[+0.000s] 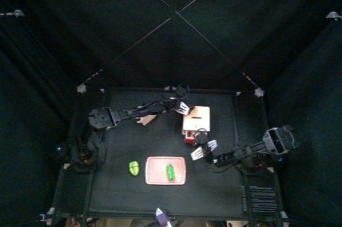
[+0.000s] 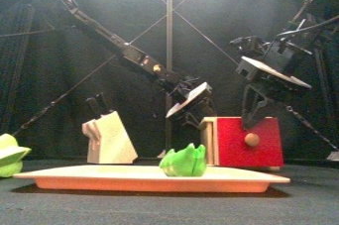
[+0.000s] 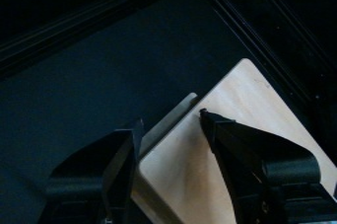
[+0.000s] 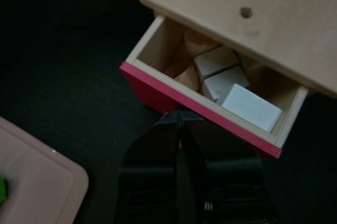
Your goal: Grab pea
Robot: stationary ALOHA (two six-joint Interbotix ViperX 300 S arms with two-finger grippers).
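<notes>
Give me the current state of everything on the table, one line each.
pea: lying on the tray, not gripped.
pink tray: flat on the table.
red drawer: pulled open, blocks inside.
left gripper: open, over the wooden top.
right gripper: shut, empty, beside the drawer.

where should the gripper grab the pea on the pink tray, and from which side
Grip the pea across its narrow middle, coming straight down from above. It lies flat on the pink tray with open tray around it, so the jaws should probably straddle its short width, turned crosswise to its length. The right gripper, by the red drawer with jaws closed, looks nearest; it must open first.
</notes>
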